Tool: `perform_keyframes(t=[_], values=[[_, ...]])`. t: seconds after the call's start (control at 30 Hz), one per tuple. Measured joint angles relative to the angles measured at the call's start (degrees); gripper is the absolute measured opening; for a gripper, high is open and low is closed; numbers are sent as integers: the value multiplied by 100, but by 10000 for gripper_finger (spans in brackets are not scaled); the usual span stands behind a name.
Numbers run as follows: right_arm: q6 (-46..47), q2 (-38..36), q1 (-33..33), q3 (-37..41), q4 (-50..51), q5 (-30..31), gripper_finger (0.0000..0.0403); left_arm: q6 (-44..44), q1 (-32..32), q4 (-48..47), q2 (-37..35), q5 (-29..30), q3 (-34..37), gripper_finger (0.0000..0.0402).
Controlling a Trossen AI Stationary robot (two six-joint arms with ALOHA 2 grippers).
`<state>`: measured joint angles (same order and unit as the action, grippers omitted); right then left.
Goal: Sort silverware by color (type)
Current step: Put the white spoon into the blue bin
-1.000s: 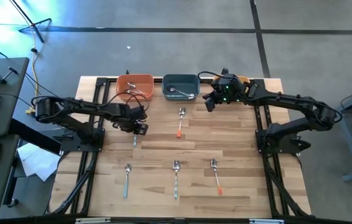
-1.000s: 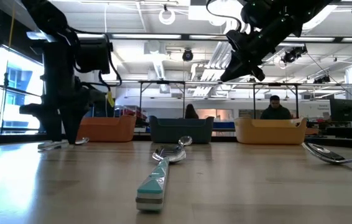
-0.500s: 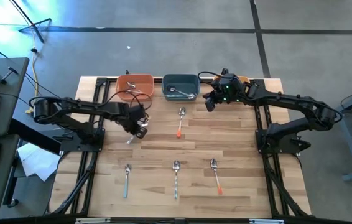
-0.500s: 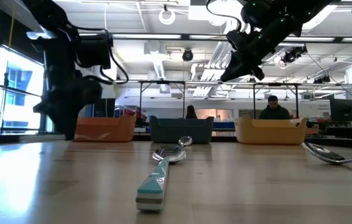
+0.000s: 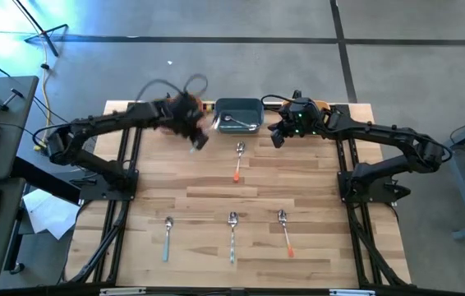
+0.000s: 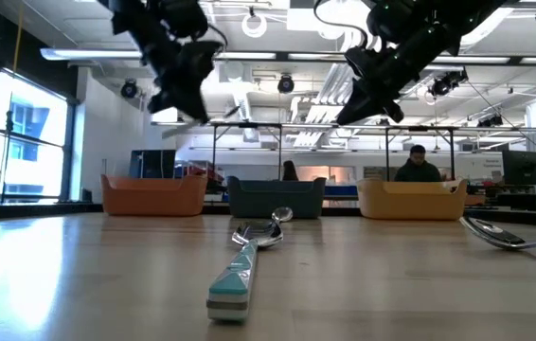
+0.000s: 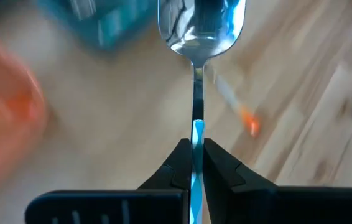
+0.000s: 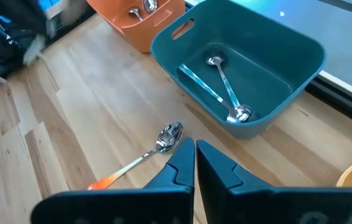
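You see: table (image 5: 315, 177) of pale planked wood, smooth, satin sheen; spoon (image 7: 198, 37) with polished mirror-bright metal bowl and glossy light-blue handle; teal bowl (image 8: 288, 43) and orange bowl (image 8: 123, 28) of matt moulded plastic; left gripper's fingers (image 7: 222, 171) in matt black plastic.

It was a robotics lab in an open-plan office: a wooden bench (image 5: 216, 197) on bare concrete floor (image 5: 216, 66), ceiling strip lights (image 6: 277, 57), and people (image 6: 419, 163) at monitors (image 6: 519, 169).
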<state>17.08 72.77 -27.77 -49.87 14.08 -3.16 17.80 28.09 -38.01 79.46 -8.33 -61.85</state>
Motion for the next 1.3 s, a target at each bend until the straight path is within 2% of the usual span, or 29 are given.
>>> perform_keyframes(t=[0.17, 0.37, 0.57, 0.87, 1.13, 1.3], values=[[93, -2, 0, 0, 88, -2, 2, -893, 562, -12, 406, -82, -1107, 6], [215, -1, 0, 0, 116, 24, 2, -1938, 891, 105, 1406, -325, -2205, 6], [441, -1, 0, 0, 116, 910, 2, -2791, 906, 187, 2446, -332, -3096, 6], [970, -1, 0, 0, 68, 974, 2, -3088, 904, 506, 3641, -333, -3230, 6], [941, 0, 0, 2, -58, 973, 2, -2954, 904, 1017, 4232, -197, -3240, 6], [518, 0, -44, 2, -273, 974, 2, -3005, 904, 994, 4593, -205, -3236, 6]])
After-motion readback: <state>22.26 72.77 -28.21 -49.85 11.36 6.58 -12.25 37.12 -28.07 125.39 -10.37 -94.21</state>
